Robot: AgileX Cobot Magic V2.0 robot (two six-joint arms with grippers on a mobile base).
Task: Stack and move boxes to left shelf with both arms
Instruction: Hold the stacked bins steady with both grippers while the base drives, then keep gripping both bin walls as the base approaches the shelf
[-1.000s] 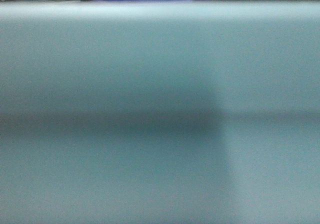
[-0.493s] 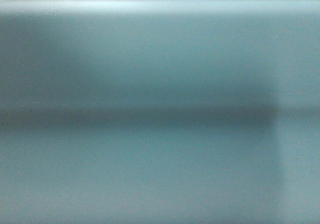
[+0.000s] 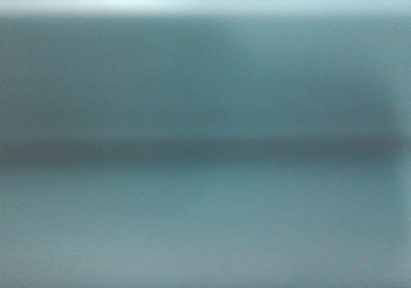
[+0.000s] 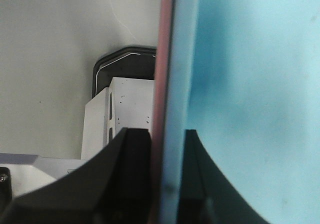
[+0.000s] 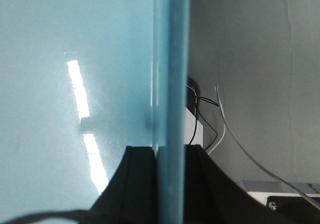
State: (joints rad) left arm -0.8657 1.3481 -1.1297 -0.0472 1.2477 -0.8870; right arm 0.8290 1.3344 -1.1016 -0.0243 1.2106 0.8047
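Between my arms, close against the front camera, the blue tub (image 3: pixel 205 140) spans lengthwise: left jaws (image 4: pixel 167 184) clamp one wall together with the pink tub (image 4: pixel 161 59), right jaws (image 5: pixel 170 184) clamp the opposite wall.

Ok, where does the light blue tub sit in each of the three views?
Front: the light blue tub fills nearly the whole frame, blurred, with its pale rim along the top.
Left wrist: right half, the rim an edge-on vertical strip beside the pink tub, and the left claw straddling both.
Right wrist: left half, the rim a vertical strip at centre, straddled by the right claw.
Shared landmark: that pale rim.
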